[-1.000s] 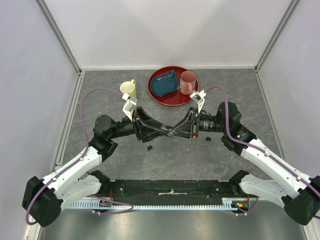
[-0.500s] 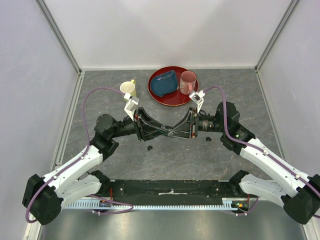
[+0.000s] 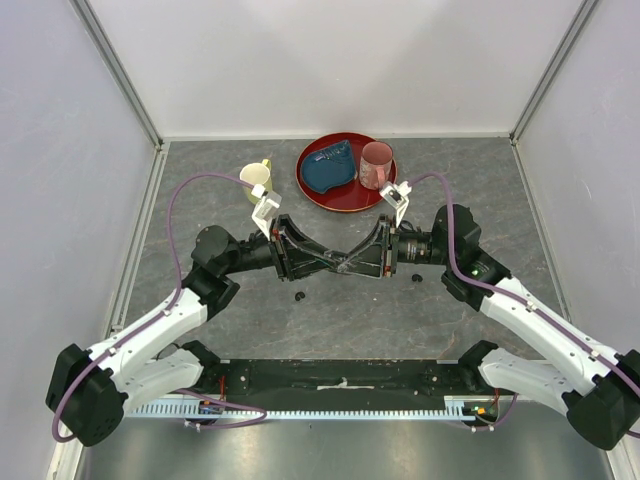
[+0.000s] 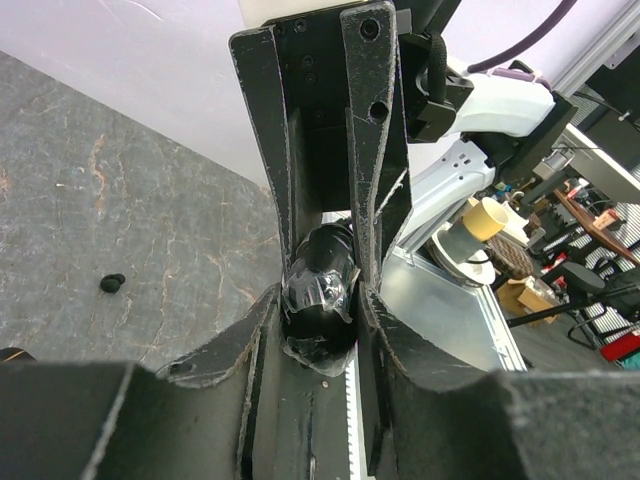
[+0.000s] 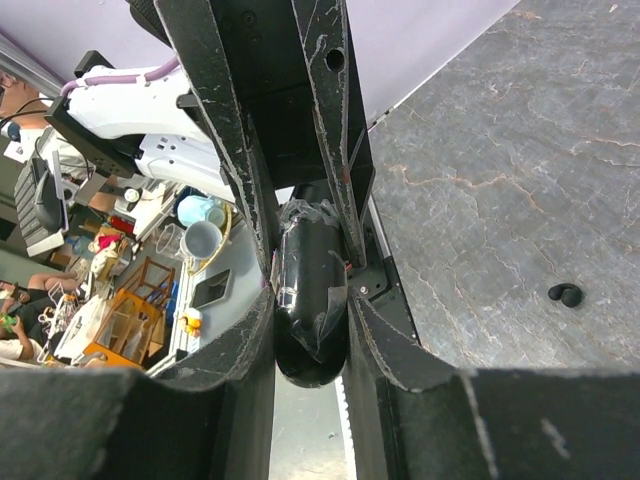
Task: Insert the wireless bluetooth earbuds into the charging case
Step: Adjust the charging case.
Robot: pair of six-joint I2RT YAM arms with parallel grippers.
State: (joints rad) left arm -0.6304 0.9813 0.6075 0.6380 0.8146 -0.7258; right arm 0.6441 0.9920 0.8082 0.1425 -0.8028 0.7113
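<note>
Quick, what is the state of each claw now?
Left claw: closed on the glossy black oval case.
Right claw: closed on the same case.

The left gripper [image 4: 318, 335] and right gripper [image 4: 326, 232] both clamp the black charging case [image 4: 320, 292]; an earbud [image 4: 112, 283] lies left of it.

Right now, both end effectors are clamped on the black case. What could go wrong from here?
1. The left end effector and right end effector pinch the black case from opposite ends, closely interleaved. An uneven pull could twist it free or make them collide.
2. An earbud and a second earbud lie loose on the table near the arms. A lowering arm might knock them away.
</note>
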